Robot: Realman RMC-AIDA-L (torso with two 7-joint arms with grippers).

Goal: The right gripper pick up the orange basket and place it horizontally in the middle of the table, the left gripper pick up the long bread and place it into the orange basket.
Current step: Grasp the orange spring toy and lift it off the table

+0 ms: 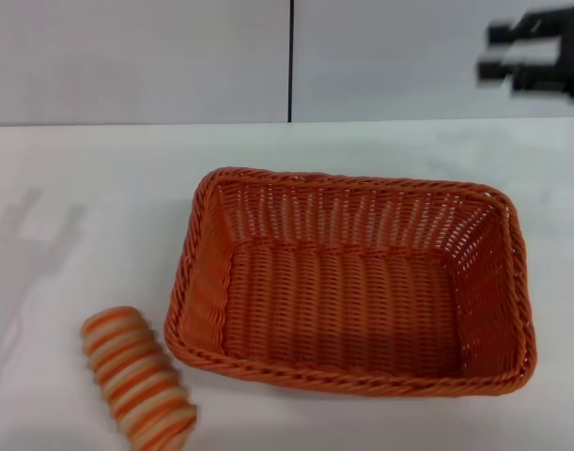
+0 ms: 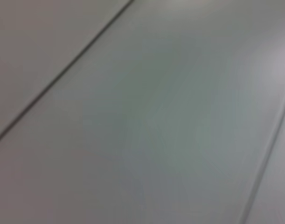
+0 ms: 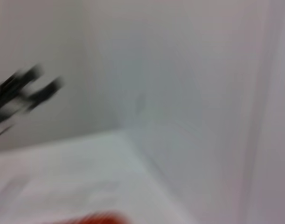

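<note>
The orange basket (image 1: 200,305) lies lengthwise across the middle of the white table (image 1: 89,188), open side up, with nothing in it. The long bread (image 1: 137,385), striped orange and cream, lies on the table just off the basket's front left corner. High at the back right, my right gripper (image 1: 493,53) hangs open and holds nothing, well above and behind the basket. In the right wrist view a strip of the basket (image 3: 98,218) shows, and farther off my left gripper (image 3: 43,78) hangs in the air with its fingers apart.
A grey wall with a dark vertical seam (image 1: 290,61) stands behind the table. An arm's shadow (image 1: 28,244) falls on the table's left side. The left wrist view shows only grey wall panels (image 2: 147,121).
</note>
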